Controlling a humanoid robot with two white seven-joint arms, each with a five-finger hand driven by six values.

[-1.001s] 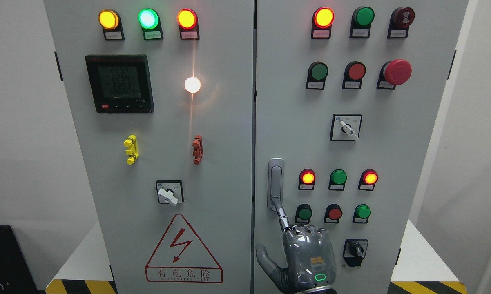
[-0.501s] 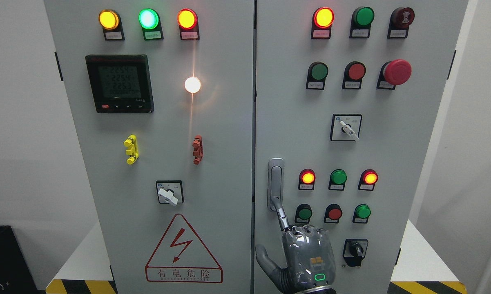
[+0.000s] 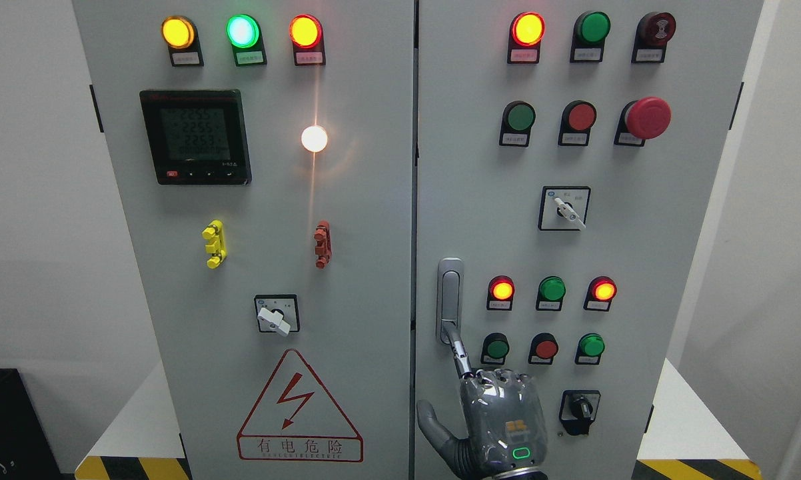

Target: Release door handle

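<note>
Right hand [image 3: 500, 420], fingers curled, index on door handle [image 3: 450, 293]; green button [image 3: 497, 348] beside.

- A white platform [image 3: 690, 417] carries the grey cabinet [image 3: 374, 200], showing at both lower sides.
- Yellow-and-black hazard stripes [image 3: 694, 469] edge its front.
- The cabinet stands upright directly on it.
</note>
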